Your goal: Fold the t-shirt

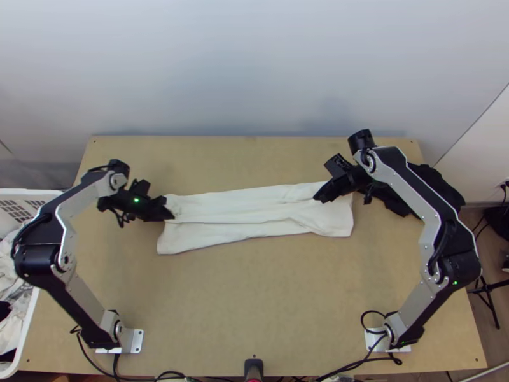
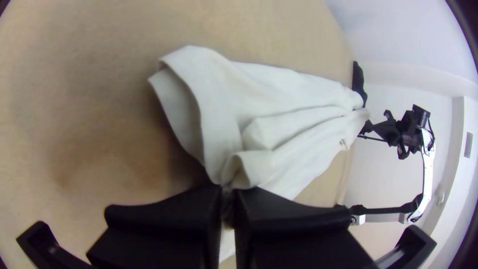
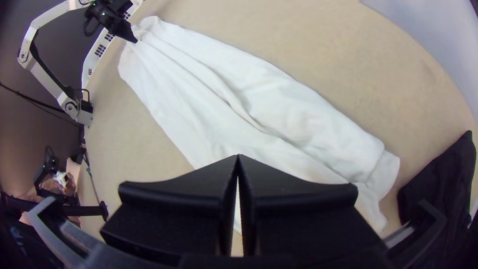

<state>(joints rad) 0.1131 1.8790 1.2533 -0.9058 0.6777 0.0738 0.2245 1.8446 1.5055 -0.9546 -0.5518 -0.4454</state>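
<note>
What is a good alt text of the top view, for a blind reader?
A white t-shirt lies as a long, narrow strip on a wooden table, the left pincer holding one end, the right pincer near the other. Black cloth lies near the table's right edge.

Two arms (image 1: 88,299), one white t-shirt (image 1: 229,211), one black cloth (image 1: 443,184), one basket (image 1: 32,191), one table (image 1: 254,305)

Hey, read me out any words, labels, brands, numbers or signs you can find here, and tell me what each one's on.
There are none that can be read.
On the white t-shirt, the left wrist view shows a small dark mark, too small to tell whether it is print.
</note>
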